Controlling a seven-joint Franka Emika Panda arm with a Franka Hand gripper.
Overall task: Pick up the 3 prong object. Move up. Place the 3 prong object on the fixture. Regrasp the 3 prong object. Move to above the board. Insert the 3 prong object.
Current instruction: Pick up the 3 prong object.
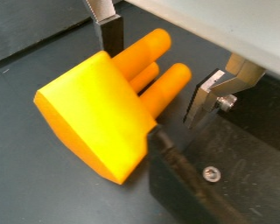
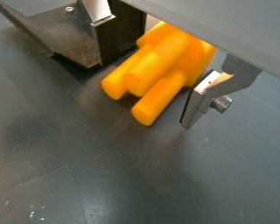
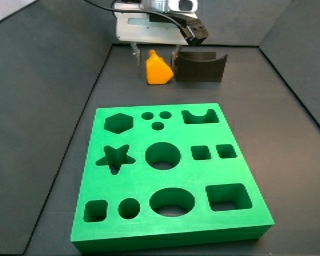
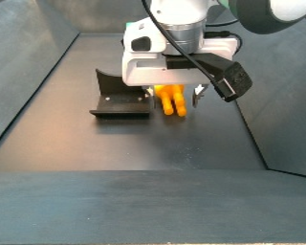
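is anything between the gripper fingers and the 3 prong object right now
Nothing visible. The gripper straddles the prongs of the 3 prong object beside the fixture, with open gaps to both fingers.

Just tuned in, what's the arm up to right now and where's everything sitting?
The gripper sits low at the back of the floor, its silver fingers on either side of the orange 3 prong object. The piece is right beside the dark fixture. The jaws look spread around the prongs, with gaps showing at both fingers, so the piece isn't grasped. The green board lies nearer the front, all holes empty; nothing is inserted yet.
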